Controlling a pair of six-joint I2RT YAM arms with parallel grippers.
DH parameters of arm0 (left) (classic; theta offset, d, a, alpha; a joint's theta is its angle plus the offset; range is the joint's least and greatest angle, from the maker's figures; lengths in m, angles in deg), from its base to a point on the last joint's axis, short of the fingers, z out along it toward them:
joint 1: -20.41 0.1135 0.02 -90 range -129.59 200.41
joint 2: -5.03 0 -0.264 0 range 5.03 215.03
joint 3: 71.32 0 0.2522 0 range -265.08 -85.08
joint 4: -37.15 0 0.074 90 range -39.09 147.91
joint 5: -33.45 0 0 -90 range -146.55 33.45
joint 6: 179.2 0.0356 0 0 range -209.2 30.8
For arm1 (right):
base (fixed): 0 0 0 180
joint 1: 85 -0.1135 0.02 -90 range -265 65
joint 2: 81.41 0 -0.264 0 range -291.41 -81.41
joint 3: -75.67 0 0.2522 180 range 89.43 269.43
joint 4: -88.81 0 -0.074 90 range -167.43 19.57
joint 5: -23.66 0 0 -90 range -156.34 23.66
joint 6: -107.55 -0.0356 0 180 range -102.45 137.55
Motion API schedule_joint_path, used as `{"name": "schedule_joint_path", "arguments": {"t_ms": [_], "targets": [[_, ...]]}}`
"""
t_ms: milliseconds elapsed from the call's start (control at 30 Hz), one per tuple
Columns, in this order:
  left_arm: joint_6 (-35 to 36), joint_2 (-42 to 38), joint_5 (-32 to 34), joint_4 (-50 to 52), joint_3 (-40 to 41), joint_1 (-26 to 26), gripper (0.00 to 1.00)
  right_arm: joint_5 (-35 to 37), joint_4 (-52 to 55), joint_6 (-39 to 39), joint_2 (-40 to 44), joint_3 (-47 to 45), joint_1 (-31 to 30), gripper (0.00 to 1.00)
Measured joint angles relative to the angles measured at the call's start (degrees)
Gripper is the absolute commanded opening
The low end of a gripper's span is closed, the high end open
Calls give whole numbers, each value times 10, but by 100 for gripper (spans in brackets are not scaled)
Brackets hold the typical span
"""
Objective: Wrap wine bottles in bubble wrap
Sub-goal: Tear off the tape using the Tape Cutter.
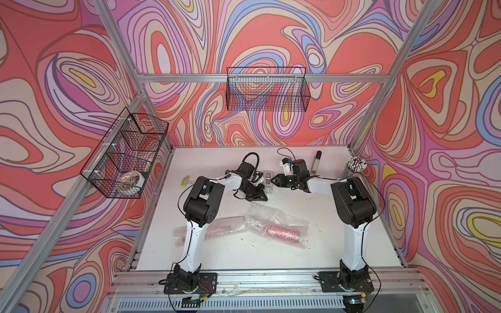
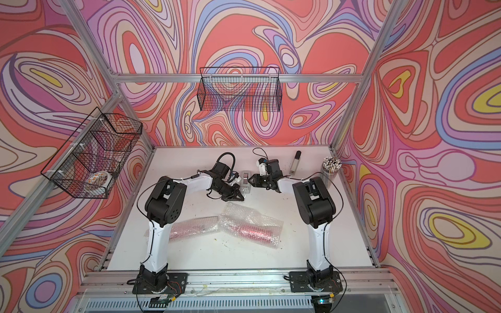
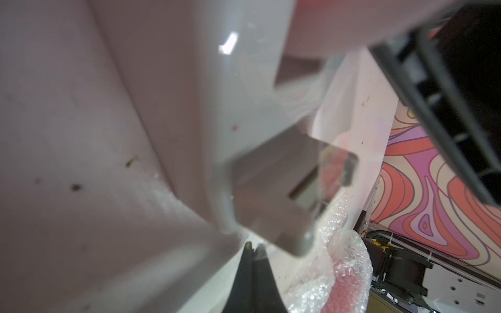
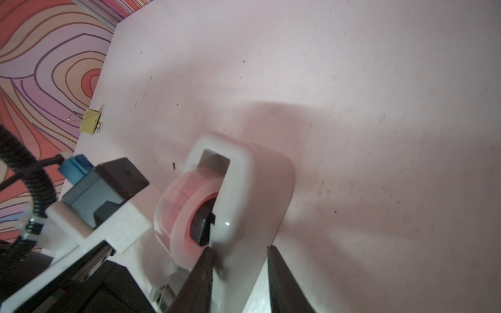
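While both bottles (image 1: 282,231) already lie rolled in bubble wrap (image 1: 260,214), taping seems left: the right gripper (image 4: 239,247) clamps the tape dispenser (image 4: 244,176), with the left gripper (image 3: 252,253) pinched shut beside it.

Clear bubbled plastic film (image 1: 276,219): crinkly, glossy, translucent.
Rounded pale-grey plastic tape dispenser (image 4: 244,189): smooth, glossy, small highlights.
Clear tape roll (image 4: 173,216): shiny.
White counter (image 1: 244,254): matt, dirt-speckled.
Black metal wire-mesh basket (image 1: 267,92): thin, dull.
Silver aluminium frame bar (image 1: 189,78): brushed.
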Motion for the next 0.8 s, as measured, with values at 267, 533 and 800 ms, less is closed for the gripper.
{"name": "schedule_joint_path", "arguments": {"t_ms": [267,533,800], "targets": [[16,10,8,38,-24,-3,0,6,-3,0,2,-2,-2,35],[28,1,18,67,-27,-5,0,18,10,40,28,-26,1,57],[60,-50,39,153,-61,-4,0,-7,13,150,198,-139,3,73]]}}
